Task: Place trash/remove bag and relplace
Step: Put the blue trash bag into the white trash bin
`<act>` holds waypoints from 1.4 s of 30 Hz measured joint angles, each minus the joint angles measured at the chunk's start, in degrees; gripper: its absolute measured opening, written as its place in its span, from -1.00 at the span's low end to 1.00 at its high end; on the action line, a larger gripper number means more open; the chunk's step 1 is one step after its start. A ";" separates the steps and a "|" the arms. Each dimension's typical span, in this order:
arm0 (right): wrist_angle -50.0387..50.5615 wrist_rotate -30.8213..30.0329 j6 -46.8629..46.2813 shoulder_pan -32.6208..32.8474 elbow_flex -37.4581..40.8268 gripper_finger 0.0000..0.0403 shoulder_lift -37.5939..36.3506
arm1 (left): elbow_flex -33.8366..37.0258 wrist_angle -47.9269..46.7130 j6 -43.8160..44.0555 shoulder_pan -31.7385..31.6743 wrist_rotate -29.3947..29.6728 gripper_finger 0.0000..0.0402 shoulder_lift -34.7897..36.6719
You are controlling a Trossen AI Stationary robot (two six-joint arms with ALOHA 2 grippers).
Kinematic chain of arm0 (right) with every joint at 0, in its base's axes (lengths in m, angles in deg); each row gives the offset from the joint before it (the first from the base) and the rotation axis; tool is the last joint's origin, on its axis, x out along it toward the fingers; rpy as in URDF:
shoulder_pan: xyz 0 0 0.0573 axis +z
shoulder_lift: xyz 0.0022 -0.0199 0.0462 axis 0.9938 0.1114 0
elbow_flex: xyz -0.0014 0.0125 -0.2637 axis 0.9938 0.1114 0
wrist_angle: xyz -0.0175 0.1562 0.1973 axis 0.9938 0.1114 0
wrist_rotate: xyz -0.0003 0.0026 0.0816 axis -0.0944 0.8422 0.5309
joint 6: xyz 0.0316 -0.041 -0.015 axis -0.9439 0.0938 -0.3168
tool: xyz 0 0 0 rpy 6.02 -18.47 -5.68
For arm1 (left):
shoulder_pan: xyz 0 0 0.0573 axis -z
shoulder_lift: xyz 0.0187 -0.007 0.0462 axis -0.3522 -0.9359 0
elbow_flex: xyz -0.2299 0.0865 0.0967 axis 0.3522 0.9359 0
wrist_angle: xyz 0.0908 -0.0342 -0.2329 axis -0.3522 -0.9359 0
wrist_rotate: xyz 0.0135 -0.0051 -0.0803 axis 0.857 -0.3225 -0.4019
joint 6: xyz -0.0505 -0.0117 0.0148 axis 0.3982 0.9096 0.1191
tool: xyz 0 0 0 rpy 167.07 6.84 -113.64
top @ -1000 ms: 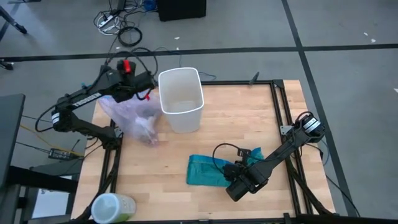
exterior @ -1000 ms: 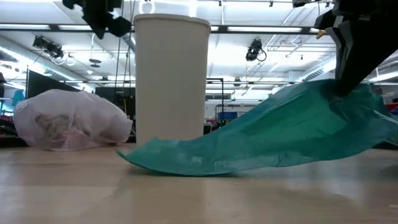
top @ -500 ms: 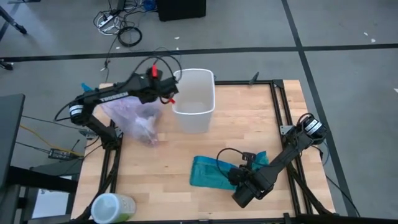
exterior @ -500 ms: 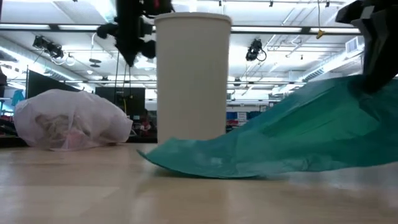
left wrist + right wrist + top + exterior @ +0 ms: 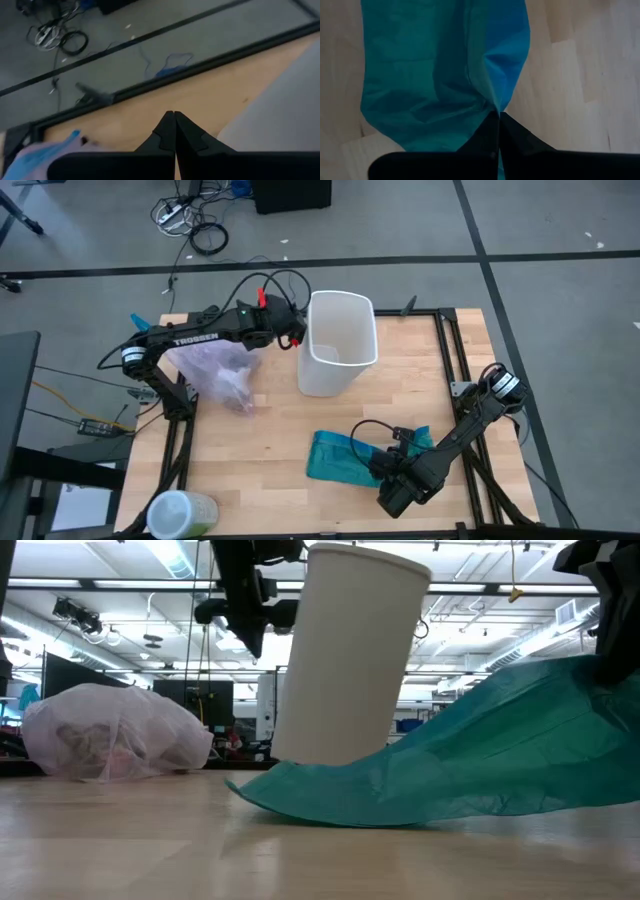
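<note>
Table (image 5: 250,450): right fingers (image 5: 498,131) pinch teal bag (image 5: 435,75); left fingers (image 5: 172,132) together, empty.

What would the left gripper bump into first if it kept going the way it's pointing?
Probably the white bin. Seen from above, the shut left gripper points right at the bin's side, and the bin leans away from it in the low view. They look very close, maybe touching, though no view shows that for sure.
</note>
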 joint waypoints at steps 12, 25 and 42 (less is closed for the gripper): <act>0.23 -2.01 -5.34 3.21 0.00 -1.00 0.00 | -0.04 -3.34 7.09 2.89 -13.32 -0.99 -4.21; 0.62 -4.44 -16.08 5.84 1.71 -1.00 0.00 | -0.04 1.40 9.69 6.58 -20.58 -0.99 -14.24; -3.41 -4.66 -17.53 5.37 2.69 -1.00 0.00 | -5.01 12.51 -1.57 5.15 -18.84 -0.99 -14.86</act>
